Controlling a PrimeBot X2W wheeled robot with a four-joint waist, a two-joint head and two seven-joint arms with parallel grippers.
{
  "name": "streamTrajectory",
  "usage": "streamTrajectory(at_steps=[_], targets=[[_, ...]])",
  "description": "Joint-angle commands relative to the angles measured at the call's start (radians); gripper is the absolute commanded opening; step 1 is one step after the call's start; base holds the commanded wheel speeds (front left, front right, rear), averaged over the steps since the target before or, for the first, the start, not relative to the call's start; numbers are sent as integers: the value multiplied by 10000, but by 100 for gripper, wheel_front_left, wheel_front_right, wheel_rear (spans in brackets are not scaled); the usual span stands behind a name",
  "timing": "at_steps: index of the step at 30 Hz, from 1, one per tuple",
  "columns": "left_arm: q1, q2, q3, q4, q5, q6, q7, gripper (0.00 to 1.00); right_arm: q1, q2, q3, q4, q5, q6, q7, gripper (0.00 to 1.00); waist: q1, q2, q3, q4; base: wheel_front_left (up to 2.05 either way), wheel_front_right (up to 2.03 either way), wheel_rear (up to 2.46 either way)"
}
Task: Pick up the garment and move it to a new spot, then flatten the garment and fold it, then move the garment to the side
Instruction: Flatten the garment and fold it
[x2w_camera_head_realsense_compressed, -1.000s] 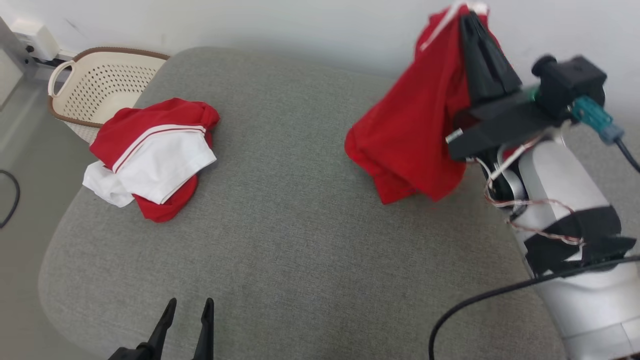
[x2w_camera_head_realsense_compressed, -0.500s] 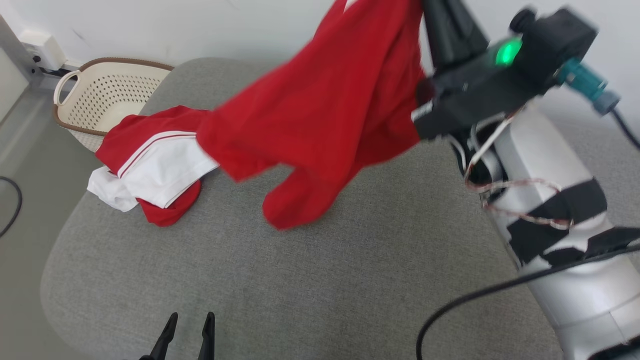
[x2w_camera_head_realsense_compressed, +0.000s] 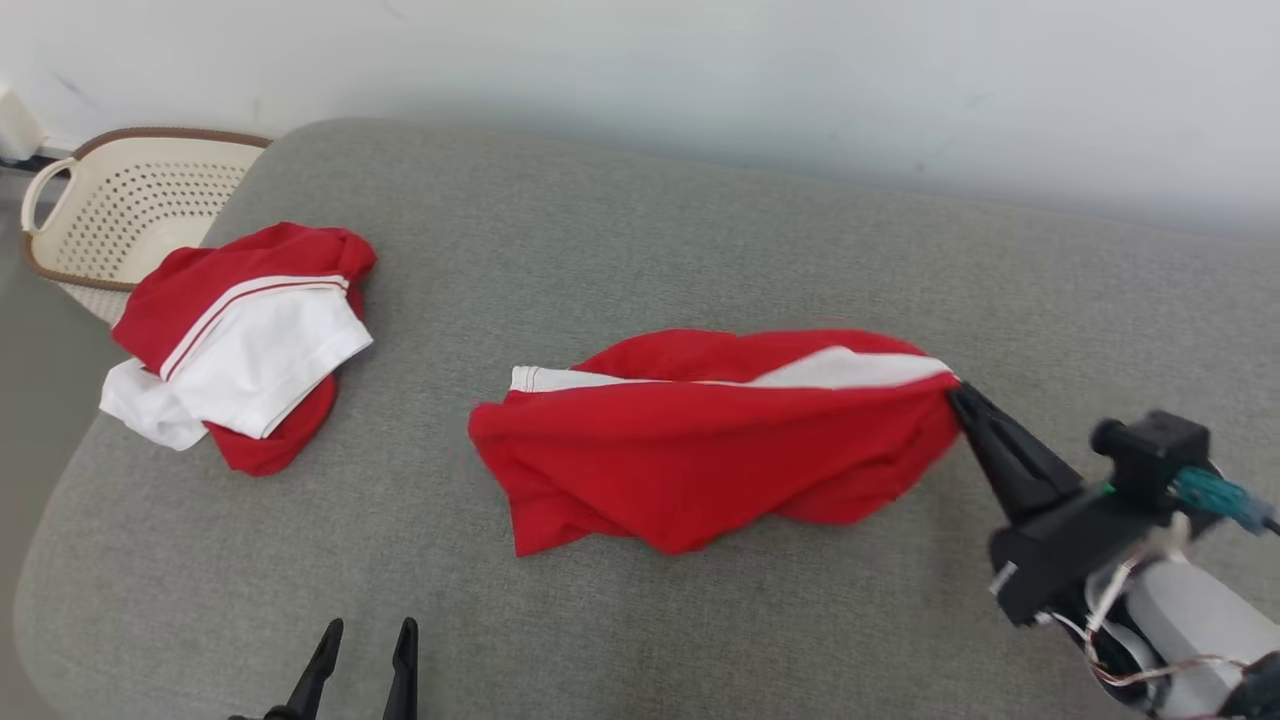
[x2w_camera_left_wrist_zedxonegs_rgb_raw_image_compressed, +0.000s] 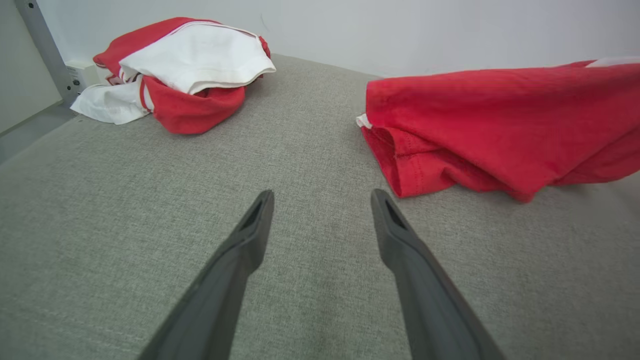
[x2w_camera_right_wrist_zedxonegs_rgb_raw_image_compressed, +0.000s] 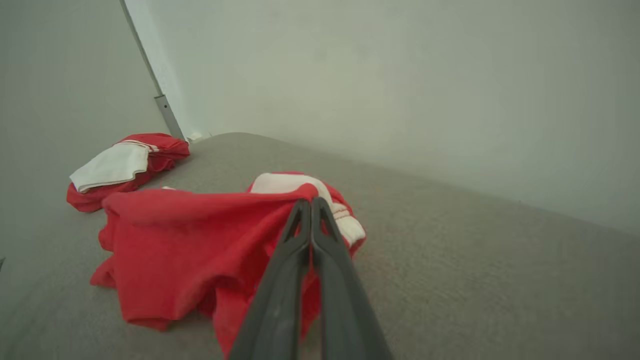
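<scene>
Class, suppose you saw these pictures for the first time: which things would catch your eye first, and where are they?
The bright red garment with a white band lies bunched in the middle of the grey fabric cushion, its right end pinched in the shut right tool. A second crumpled red and white garment sits at the cushion's far left, near a cream perforated basket.

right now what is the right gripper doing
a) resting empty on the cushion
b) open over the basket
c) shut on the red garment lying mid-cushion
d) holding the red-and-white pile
c: the right gripper has its fingers pressed together on one end of the red garment, which lies on the grey cushion.
</scene>
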Motion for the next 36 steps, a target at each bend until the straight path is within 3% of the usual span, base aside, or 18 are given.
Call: streamTrajectory(at_steps=[1, 6, 8, 14, 21, 24, 31, 36], targets=[[-91, 5, 11, -1, 81, -35, -44, 100, 205, -125, -136, 72, -51, 1, -10, 0, 0, -1, -23, -174, 0, 0, 0], [-106, 3, 13, 66, 121, -73, -44, 100, 1002, -52, -830, 437, -313, 1, -10, 0, 0, -1, -154, -433, 0, 0, 0], [-97, 3, -31, 108, 103, -96, -44, 100, 1206, 99, -1047, 732, -356, 1, -10, 100, 0, -1, -206, -491, 0, 0, 0], [1, 5, -101, 237, 53, -69, -44, 100, 1427, 536, -1866, 1379, -664, 1, -12, 100, 0, -1, -433, -605, 0, 0, 0], [90, 3, -100, 278, 39, -44, -44, 100, 1545, 1060, -3489, 1164, -1741, 1, -12, 100, 0, -1, -643, -687, 0, 0, 0], [71, 5, -117, 267, 57, -44, -45, 100, 1569, 1481, -3736, 787, -2314, 1, -10, 100, 0, -1, -697, -686, 0, 0, 0], [87, 3, -217, 312, 26, -80, -45, 100, 1333, 2158, -2565, 235, -2837, 1, -10, 100, 0, -1, -742, -530, 0, 0, 0], [124, 5, -281, 345, 41, -105, -44, 100, 940, 2547, -953, 204, -2712, 1, -10, 100, 0, -1, -693, -263, 0, 0, 0]])
